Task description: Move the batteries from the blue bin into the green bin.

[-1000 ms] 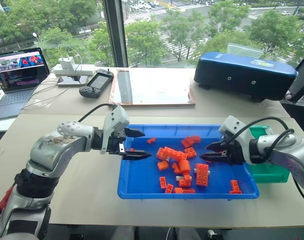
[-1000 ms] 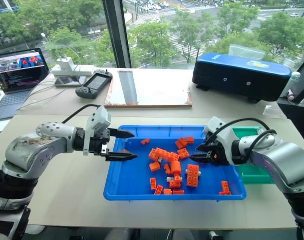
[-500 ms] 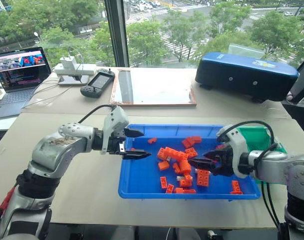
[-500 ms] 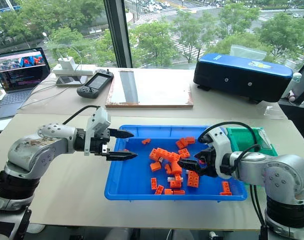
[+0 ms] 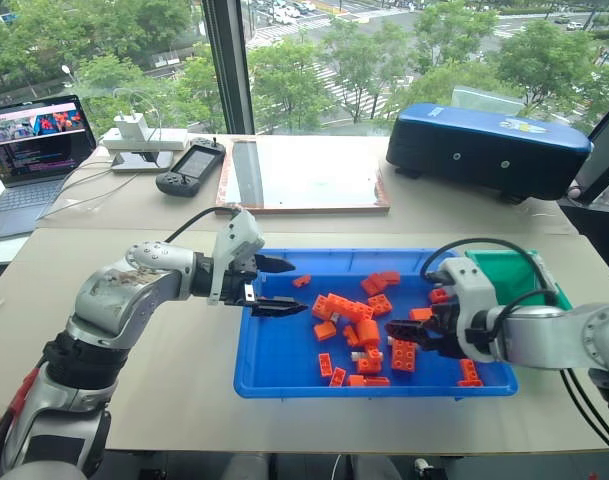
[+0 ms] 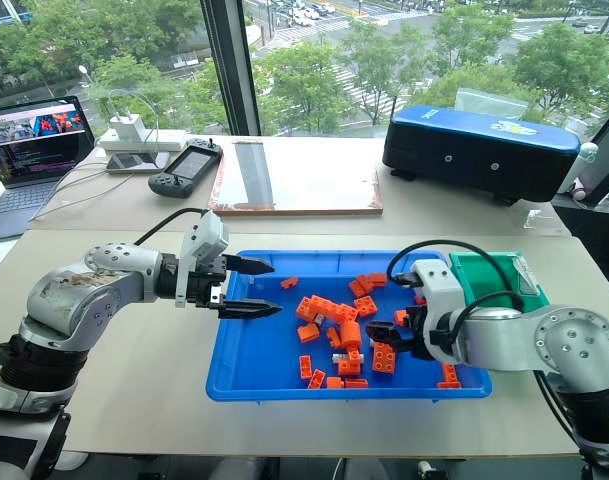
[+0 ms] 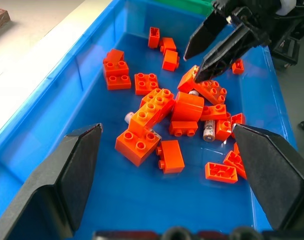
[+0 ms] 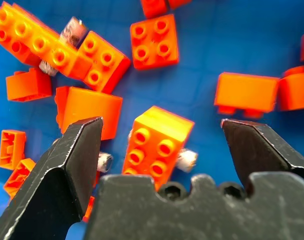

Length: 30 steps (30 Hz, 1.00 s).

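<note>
Bright daylight from the windows (image 5: 314,60) behind — soft shadows, wrist views blurred close up.

An upper-floor office or lab, probably: large windows (image 5: 314,60) across the top of the frame look down on treetops and a street. An open laptop (image 5: 34,150) at upper left, a handheld controller (image 5: 191,165) and a charger (image 5: 134,128) sit on the counter (image 5: 134,400).

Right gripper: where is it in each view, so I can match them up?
Left eye view: right gripper, open, low over the bricks in the blue bin's right half.
Right eye view: right gripper, same spot.
Left wrist view: right gripper across the brick pile, tips angled onto it.
Right wrist view: its fingers straddle an orange brick.
Shared landmark: the blue bin's floor.
</note>
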Each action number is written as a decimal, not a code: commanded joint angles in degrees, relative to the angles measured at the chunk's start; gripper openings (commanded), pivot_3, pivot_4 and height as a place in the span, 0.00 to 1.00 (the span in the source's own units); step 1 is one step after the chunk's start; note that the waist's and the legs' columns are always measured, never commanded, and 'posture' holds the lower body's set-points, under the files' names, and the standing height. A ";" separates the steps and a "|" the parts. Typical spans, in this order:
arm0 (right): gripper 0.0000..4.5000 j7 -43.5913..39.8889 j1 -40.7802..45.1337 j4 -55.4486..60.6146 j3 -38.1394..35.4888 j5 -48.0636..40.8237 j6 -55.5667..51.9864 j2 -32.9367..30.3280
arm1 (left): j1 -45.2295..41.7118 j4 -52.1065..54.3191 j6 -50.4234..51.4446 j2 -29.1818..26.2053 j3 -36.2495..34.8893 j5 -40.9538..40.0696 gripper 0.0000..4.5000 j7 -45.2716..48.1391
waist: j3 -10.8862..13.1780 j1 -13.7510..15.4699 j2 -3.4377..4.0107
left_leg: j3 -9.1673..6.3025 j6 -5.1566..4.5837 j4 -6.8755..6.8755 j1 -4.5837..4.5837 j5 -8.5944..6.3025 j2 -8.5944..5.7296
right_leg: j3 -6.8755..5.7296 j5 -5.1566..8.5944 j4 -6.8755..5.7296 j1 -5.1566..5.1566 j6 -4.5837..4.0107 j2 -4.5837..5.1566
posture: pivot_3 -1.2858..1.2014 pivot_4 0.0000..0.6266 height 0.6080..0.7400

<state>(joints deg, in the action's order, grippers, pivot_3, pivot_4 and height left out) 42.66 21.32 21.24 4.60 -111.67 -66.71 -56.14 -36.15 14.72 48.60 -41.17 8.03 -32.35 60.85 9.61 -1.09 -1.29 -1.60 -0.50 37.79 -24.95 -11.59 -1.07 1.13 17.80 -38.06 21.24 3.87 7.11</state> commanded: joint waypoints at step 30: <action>0.44 -22.14 20.39 -3.65 8.67 25.73 -7.03 -9.81 | -1.99 0.61 -1.62 0.53 -0.62 0.91 1.00 -0.01 | 0.01 0.16 0.01 | -0.02 -0.01 0.01 -0.09 -0.01 0.02 | -0.02 0.00 0.09 0.07 -0.01 -0.04 | 0.52 0.24 0.94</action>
<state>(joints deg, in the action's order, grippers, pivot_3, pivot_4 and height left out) 24.80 41.66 18.78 12.87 -92.13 -72.87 -66.60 -37.31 14.16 48.37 -40.54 8.03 -31.55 60.80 9.62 -0.93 -1.29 -1.62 -0.51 37.81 -25.06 -11.60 -1.05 1.11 17.81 -37.97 21.31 3.87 7.09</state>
